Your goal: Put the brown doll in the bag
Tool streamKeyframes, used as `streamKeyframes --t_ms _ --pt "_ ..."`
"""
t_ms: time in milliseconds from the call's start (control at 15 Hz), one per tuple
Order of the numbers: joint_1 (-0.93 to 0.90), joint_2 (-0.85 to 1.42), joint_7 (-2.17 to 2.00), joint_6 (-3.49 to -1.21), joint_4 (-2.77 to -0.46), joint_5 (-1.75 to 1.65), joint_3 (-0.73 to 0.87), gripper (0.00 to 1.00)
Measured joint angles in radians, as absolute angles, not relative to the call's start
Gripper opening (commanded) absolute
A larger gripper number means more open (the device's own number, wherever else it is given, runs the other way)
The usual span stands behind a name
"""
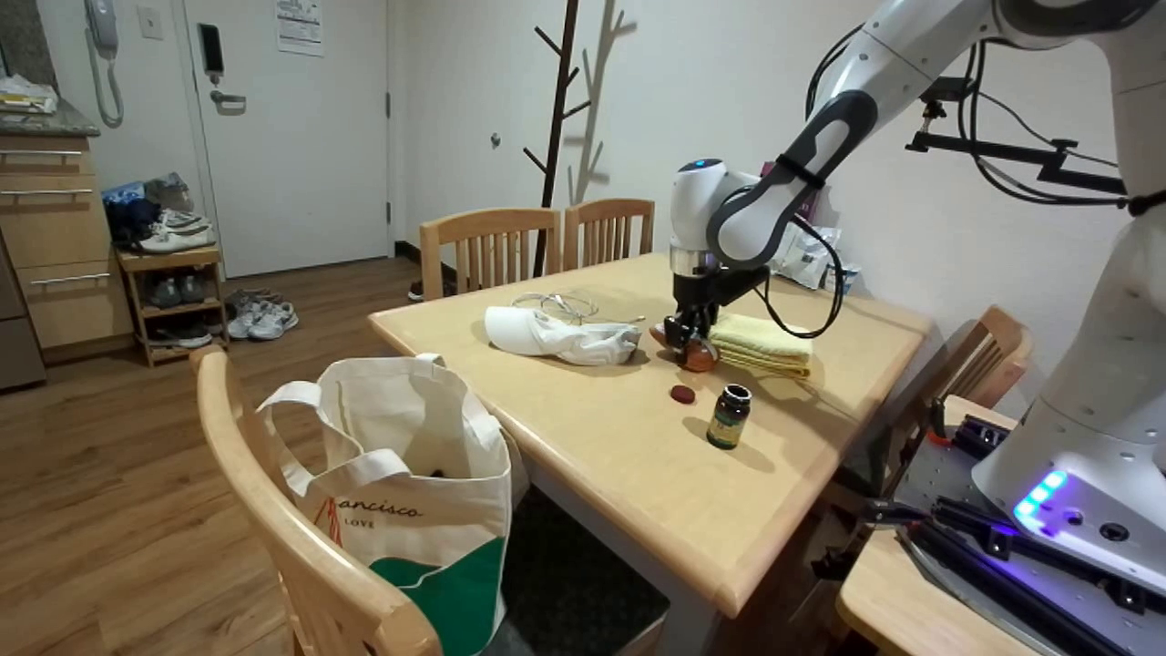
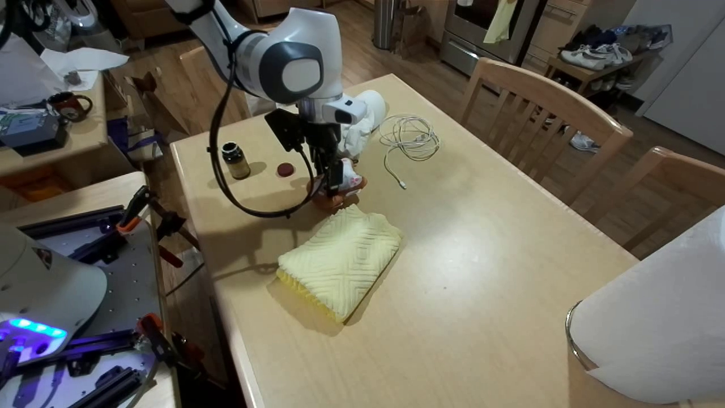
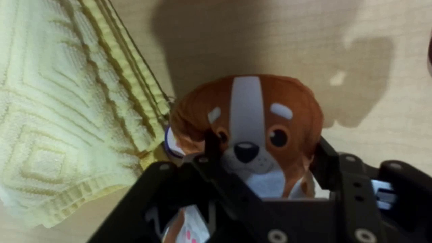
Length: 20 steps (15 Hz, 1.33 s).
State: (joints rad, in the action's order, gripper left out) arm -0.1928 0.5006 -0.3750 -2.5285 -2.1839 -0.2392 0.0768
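The brown doll is a plush dog with a white stripe and muzzle. It lies low at the table in both exterior views, and its face fills the middle of the wrist view. My gripper points down over it, and its fingers are closing on both sides of the dog's head. The cloth is creased beside them. The doll rests on the table. The bag is a cream tote with a green print, standing open-topped on a chair beside the table.
A folded yellow towel lies close beside the doll. A dark bottle, its red cap, a white cloth bundle and a coiled cable are on the table. A chair back stands beside the bag.
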Motion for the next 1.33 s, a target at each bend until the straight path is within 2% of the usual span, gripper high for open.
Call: streamKeyframes --t_ms 333,467,533,933,1333 --pt "-0.192 0.471 -0.375 -2.529 -2.189 -0.239 0.076 0.03" --pt "-0.192 0.442 -0.375 -2.529 -2.2 -0.239 0.075 0.0" --pt "-0.192 0.421 -0.375 -2.53 -2.209 -0.239 0.074 0.04" --pt "-0.193 0.184 -0.32 -2.514 -2.295 -0.251 0.037 0.02" --pt "-0.186 -0.126 -0.194 -2.27 -2.335 -0.243 -0.035 0.02"
